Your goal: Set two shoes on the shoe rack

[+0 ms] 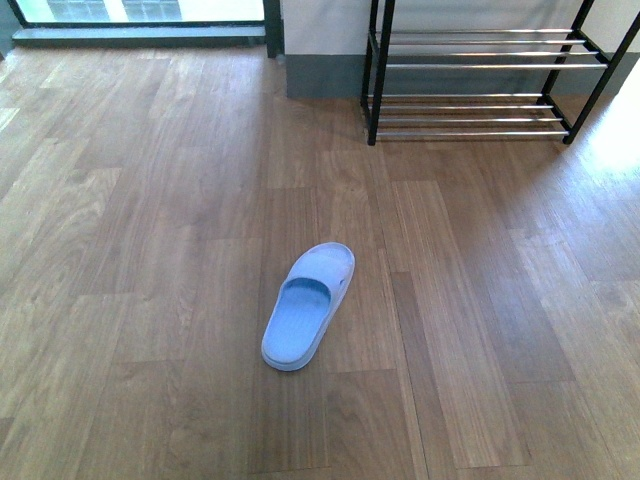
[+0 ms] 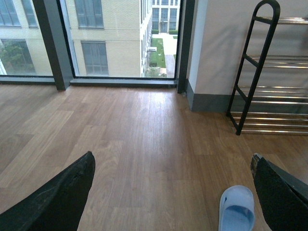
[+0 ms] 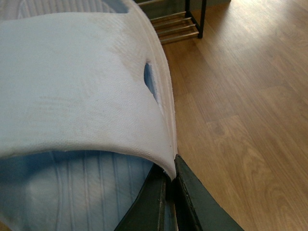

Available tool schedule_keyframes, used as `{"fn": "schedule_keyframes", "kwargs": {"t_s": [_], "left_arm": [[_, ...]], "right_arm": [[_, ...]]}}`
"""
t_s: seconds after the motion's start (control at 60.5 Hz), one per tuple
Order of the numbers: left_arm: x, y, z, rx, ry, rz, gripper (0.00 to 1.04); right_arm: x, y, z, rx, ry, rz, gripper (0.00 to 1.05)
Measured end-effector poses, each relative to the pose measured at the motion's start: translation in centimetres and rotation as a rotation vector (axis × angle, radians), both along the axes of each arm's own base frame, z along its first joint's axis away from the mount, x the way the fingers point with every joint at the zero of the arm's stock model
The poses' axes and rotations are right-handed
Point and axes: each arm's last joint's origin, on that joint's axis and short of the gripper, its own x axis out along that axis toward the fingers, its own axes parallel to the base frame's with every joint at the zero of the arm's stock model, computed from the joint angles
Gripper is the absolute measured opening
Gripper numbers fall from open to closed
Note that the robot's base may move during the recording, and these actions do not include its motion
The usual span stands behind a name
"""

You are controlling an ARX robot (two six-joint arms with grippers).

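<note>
The right gripper (image 3: pixel 172 193) clamps one pale blue rubber slide (image 3: pixel 72 82), the left gripper (image 2: pixel 172 160) gapes, the second slide (image 1: pixel 308 306) awaits on the floor, and the black-framed chrome rack (image 1: pixel 480 64) shows bare shelves.

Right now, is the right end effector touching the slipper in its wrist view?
Touching. The right wrist view shows the right end effector closed on the strap edge of the pale blue slipper.

The left end effector (image 2: pixel 172 159) has two broad, wedge-shaped fingers (image 2: pixel 60 197) of matte black, faintly scuffed with pale scratches. One of them carries a thin lighter strip along its inner edge. The right end effector (image 3: pixel 172 177) has dark, near-black fingers (image 3: pixel 195 204) with flat faces, straight edges and a slight sheen.
</note>
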Motion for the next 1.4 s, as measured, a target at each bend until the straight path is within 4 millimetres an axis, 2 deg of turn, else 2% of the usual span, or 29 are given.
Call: {"fn": "schedule_keyframes", "kwargs": {"t_s": [1.405], "left_arm": [[0.00,0.00,0.00,0.000,0.000,0.000,0.95]], "right_arm": [[-0.05,-0.02,-0.01,0.003,-0.001,-0.001,0.02]]}}
